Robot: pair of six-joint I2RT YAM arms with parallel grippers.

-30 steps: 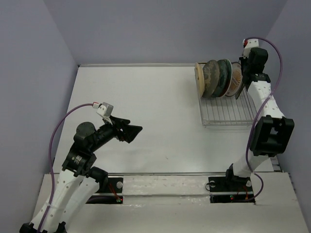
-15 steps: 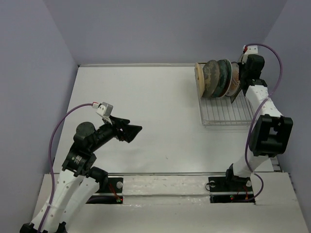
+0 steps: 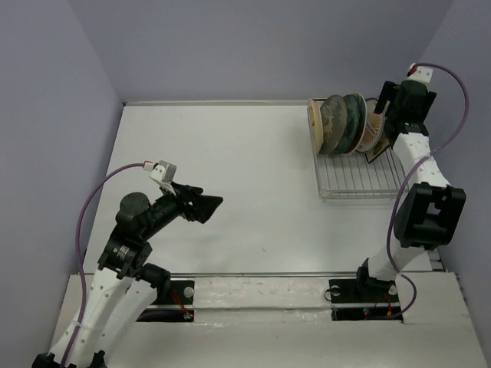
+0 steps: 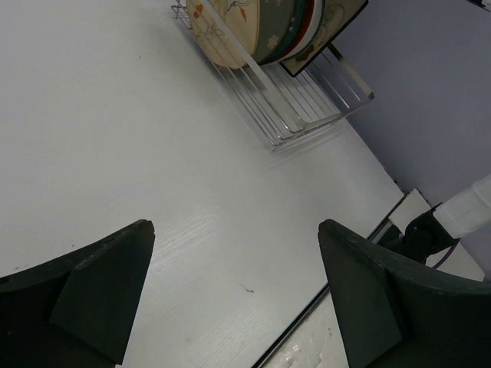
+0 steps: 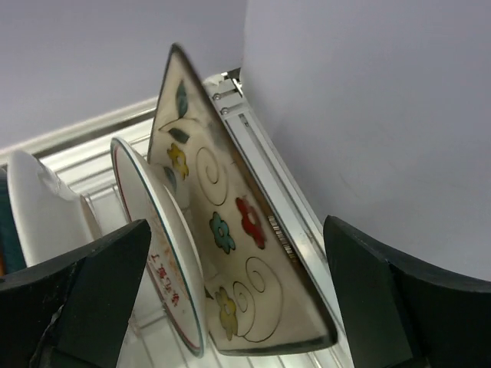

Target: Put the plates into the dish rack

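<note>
Several plates stand on edge in the dish rack (image 3: 360, 181) at the far right: a cream one (image 3: 313, 126), a grey patterned one (image 3: 334, 123), a teal one (image 3: 354, 116) and an orange-sunburst one (image 3: 371, 127). In the right wrist view, the square cream floral plate (image 5: 230, 253) leans against a round green-rimmed plate (image 5: 165, 264) by the rack's rim (image 5: 257, 157). My right gripper (image 5: 236, 226) (image 3: 386, 115) is open, its fingers astride the square plate without touching it. Far from the rack, my left gripper (image 4: 236, 226) (image 3: 207, 205) hangs open over bare table.
The rack's near half (image 4: 307, 100) holds only bare wires. A lilac wall (image 5: 368, 115) runs close behind the rack on its right side. A metal rail (image 3: 261, 274) edges the table (image 3: 230, 153) in front of the arm bases.
My right gripper has opened and let go of the square floral plate, which now leans in the rack; the wrist turned. The left arm has not moved.
</note>
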